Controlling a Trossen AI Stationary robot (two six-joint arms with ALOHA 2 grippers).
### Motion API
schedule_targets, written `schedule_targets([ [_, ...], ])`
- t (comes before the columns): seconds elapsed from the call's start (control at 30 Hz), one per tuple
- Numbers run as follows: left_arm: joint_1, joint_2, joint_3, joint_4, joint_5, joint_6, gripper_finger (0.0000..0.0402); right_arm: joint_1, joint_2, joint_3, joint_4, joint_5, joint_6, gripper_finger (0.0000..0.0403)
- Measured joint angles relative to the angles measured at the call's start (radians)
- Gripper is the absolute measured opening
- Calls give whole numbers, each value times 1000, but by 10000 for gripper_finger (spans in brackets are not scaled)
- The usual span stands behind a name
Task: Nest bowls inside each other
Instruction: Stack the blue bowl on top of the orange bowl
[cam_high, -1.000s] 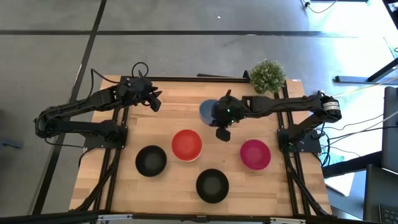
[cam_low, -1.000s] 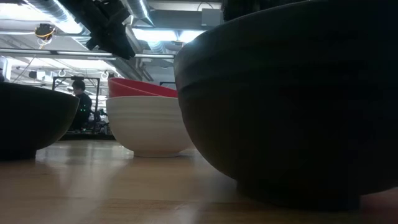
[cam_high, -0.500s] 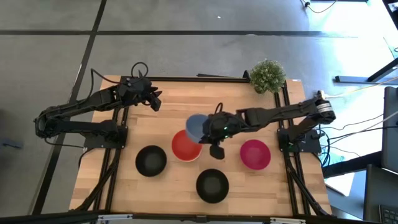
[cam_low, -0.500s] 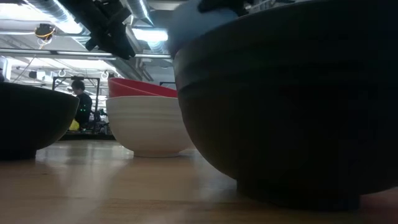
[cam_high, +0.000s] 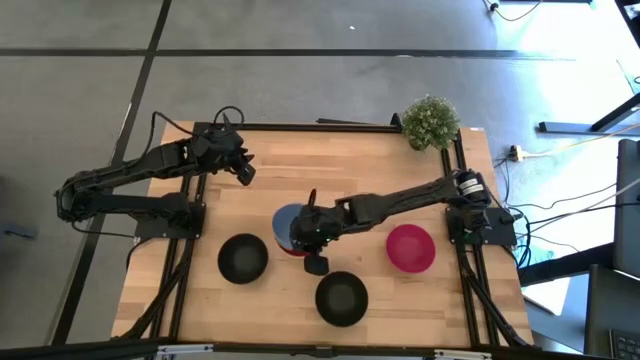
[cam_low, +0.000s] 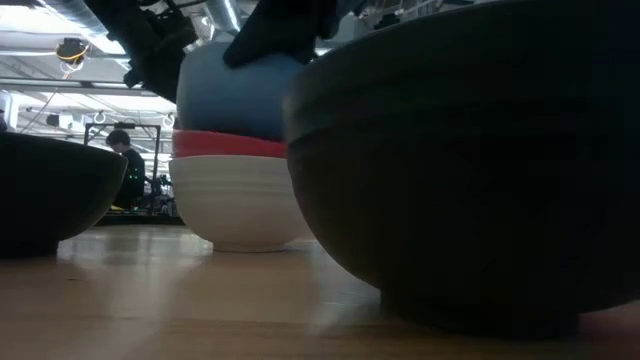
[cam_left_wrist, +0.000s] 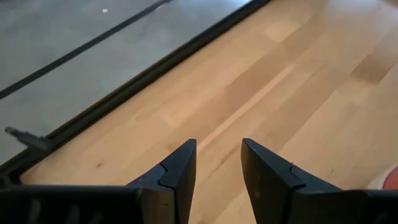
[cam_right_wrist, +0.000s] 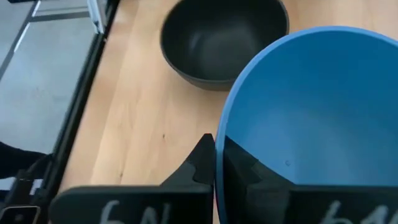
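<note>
Over red bowl (cam_high: 296, 247) | right hand (cam_right_wrist: 215, 163) pinches blue bowl (cam_high: 288, 224) rim | black bowl (cam_high: 243, 258) near | left hand (cam_left_wrist: 216, 163) narrow, apparently idle

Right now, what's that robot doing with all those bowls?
It's stacking them. The right pincer is pinching the rim of the blue bowl and holding it over the red bowl, which already sits in the white bowl. Two black bowls and a pink bowl sit alone on the table. The left pincer waits open near the back.
</note>
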Motion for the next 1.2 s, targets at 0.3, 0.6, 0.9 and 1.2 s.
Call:
schedule_targets([
  [0.3,0,0,0,-20,0,25,121,0,38,1,2,1,26,8],
  [0.6,0,0,0,-20,0,26,121,5,39,1,34,20,70,95],
  [0.9,0,0,0,-20,0,26,121,5,39,1,7,73,52,203],
  [1.2,0,0,0,-20,0,26,121,17,39,0,-20,144,52,186],
])
